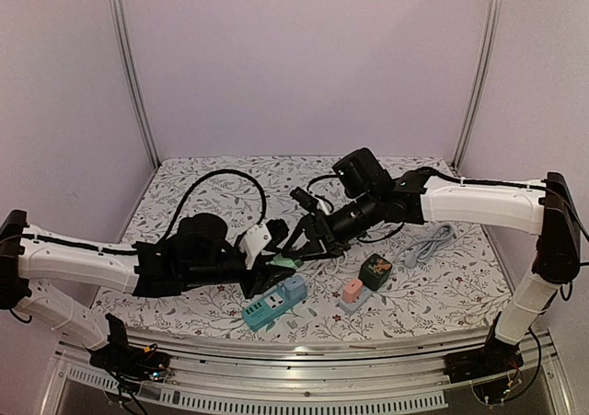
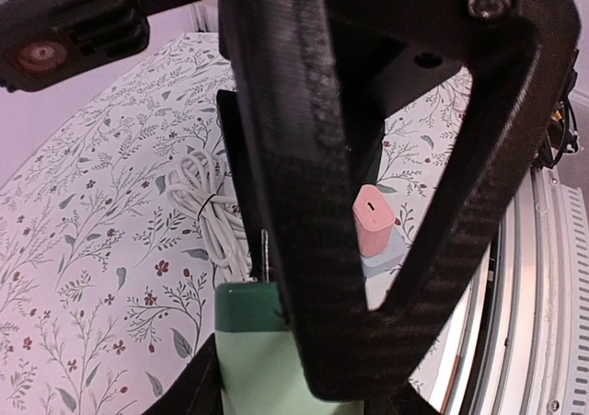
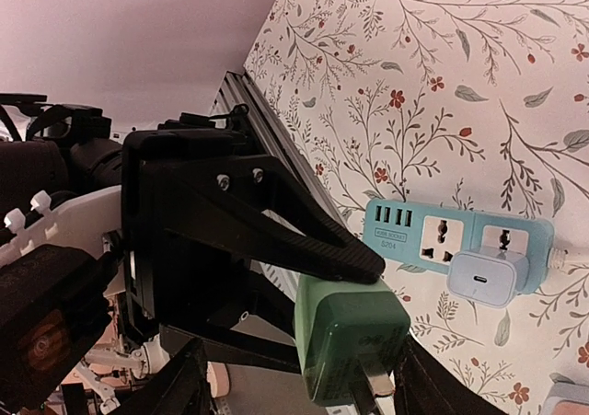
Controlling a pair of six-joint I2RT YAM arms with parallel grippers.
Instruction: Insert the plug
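Observation:
A green plug (image 1: 286,263) hangs in the air between both grippers, above the teal power strip (image 1: 273,305). My left gripper (image 1: 272,268) is shut on the plug (image 2: 250,360), whose metal prong points away from the camera. My right gripper (image 1: 302,247) is open, its fingers standing on either side of the plug (image 3: 354,337). One finger is beside the plug's right face and the other is well apart from it. The left gripper's finger (image 3: 276,226) presses on the plug's top. The strip (image 3: 433,236) shows a free socket next to a pale blue charger (image 3: 486,279).
A pink adapter on a grey base (image 1: 352,293) and a dark green cube (image 1: 375,270) sit right of the strip. A bundled white cable (image 1: 431,243) lies at the right and a black cable (image 1: 221,180) loops at the back left. The metal rail runs along the near table edge.

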